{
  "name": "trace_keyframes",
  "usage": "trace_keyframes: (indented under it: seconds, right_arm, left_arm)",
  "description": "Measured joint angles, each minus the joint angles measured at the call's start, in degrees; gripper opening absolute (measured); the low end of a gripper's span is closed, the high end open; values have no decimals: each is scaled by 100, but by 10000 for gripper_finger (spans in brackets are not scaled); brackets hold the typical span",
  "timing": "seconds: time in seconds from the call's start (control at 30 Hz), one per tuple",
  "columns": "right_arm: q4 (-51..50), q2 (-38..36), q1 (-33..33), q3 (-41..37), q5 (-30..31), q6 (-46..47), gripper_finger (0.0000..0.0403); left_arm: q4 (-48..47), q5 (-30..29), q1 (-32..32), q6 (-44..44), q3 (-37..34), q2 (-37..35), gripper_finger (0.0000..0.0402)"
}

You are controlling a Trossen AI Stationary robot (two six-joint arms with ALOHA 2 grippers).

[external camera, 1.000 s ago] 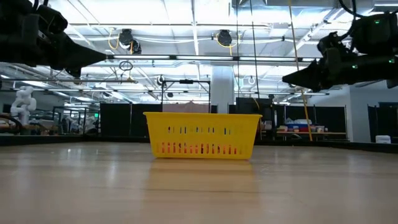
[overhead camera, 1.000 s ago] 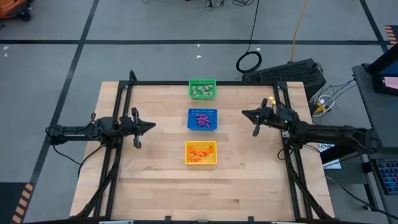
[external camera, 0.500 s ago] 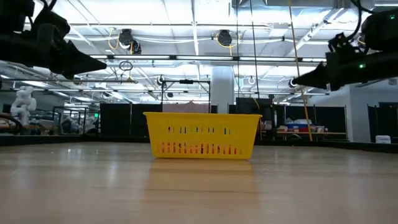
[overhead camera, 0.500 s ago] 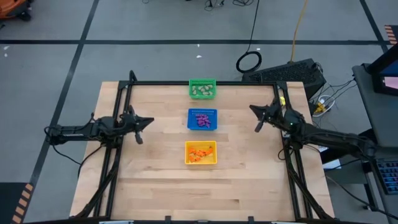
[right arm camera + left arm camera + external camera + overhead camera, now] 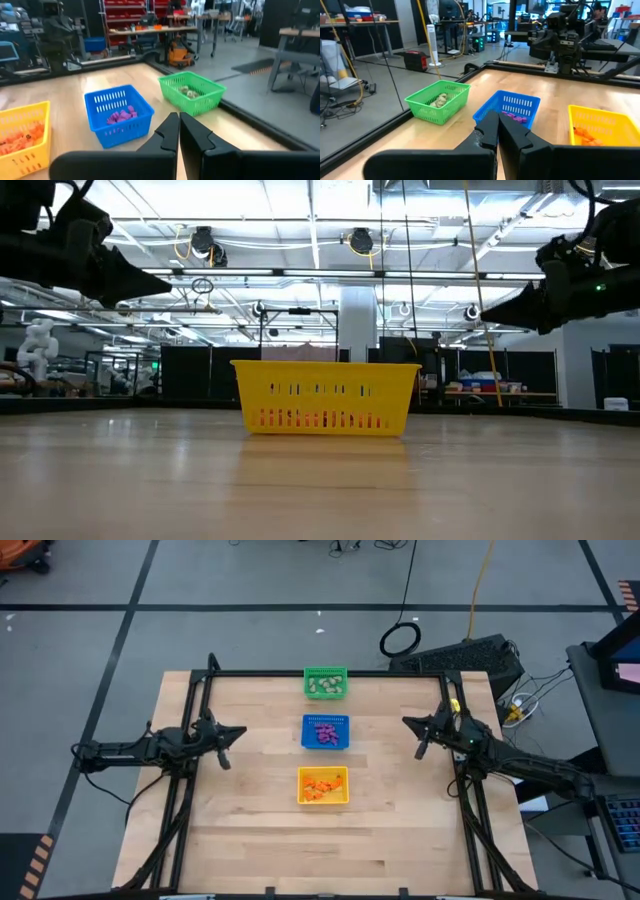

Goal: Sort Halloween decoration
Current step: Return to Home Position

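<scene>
Three small square baskets stand in a row down the table's middle. The green one [image 5: 325, 683] at the far side holds pale beige-green trinkets [image 5: 188, 92]. The blue one [image 5: 326, 732] holds purple trinkets [image 5: 120, 115]. The yellow one [image 5: 323, 786] nearest holds orange trinkets [image 5: 585, 135]. My left gripper [image 5: 232, 734] hangs shut above the table's left side, pointing at the baskets. My right gripper [image 5: 408, 722] hangs shut above the right side, also pointing at them. Both are well clear of the baskets and hold nothing.
A black metal frame [image 5: 320, 673] runs along the table's far, left and right edges. Bare wood lies between each gripper and the basket row, and across the near half of the table [image 5: 320, 850]. A dark case [image 5: 460, 658] sits on the floor beyond the far right corner.
My right gripper has drawn back toward the table's right edge, away from the baskets, staying shut. My left gripper has shifted a little toward the far side. The baskets and trinkets have kept still.
</scene>
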Motion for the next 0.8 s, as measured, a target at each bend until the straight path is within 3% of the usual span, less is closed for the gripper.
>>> trace_keyframes:
  seconds: [0.3,0.8]
  right_arm:
    - [-63,-279,4,-4,-146,57,0]
    - [-78,-277,0,-7,-151,-384,0]
  left_arm:
    - [-32,521,5,26,-2,0,11]
    - [-10,506,498,-107,-11,0,11]
